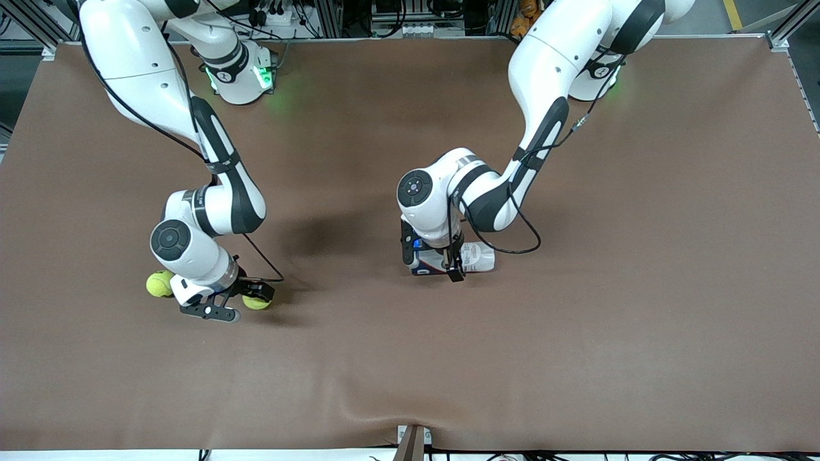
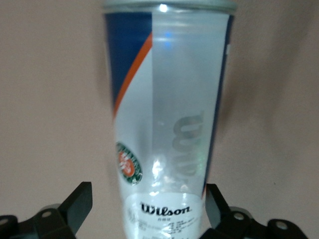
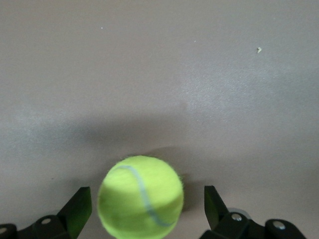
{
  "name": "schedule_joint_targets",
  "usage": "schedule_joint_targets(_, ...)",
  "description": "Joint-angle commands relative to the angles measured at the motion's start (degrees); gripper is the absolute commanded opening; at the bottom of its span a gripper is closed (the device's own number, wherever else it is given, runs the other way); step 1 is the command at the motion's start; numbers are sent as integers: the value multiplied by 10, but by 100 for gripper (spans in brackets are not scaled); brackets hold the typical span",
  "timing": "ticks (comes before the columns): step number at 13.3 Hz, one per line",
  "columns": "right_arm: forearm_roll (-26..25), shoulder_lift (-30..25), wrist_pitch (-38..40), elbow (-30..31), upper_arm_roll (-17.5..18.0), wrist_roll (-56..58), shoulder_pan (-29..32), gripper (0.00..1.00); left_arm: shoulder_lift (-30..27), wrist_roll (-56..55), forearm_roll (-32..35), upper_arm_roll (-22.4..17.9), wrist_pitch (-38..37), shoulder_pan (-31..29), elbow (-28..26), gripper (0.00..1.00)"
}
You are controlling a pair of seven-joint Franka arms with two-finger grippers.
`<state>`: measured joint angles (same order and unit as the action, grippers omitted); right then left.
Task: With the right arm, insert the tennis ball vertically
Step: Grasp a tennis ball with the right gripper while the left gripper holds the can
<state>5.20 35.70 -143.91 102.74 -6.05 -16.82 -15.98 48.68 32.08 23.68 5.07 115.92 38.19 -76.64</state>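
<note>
My right gripper [image 1: 238, 302] is low over the table, open, with its fingers on either side of a yellow-green tennis ball [image 1: 257, 302]. In the right wrist view the ball [image 3: 140, 196] lies between the fingertips [image 3: 79, 209] with a gap on each side. A clear tennis ball can [image 1: 479, 256] with a blue, white and orange label lies on its side near the table's middle. My left gripper [image 1: 437, 264] is down over it, open. In the left wrist view the can [image 2: 167, 124] runs between the fingers [image 2: 79, 206], which stand beside its labelled end.
A second tennis ball [image 1: 158, 283] lies on the brown table [image 1: 576, 333] beside the right arm's wrist, toward the right arm's end. A black cable [image 1: 519, 246] loops from the left arm beside the can.
</note>
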Motion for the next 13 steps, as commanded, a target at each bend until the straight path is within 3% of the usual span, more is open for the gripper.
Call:
schedule_joint_targets(1,-12,7,2,-10,1,-11,-2,100,16,9,29,-2,1,6,16,100)
schedule_joint_targets(13,-14,32,-1,-34,1,-33,-4,100,41,4,49,-7,-2,2,15,100)
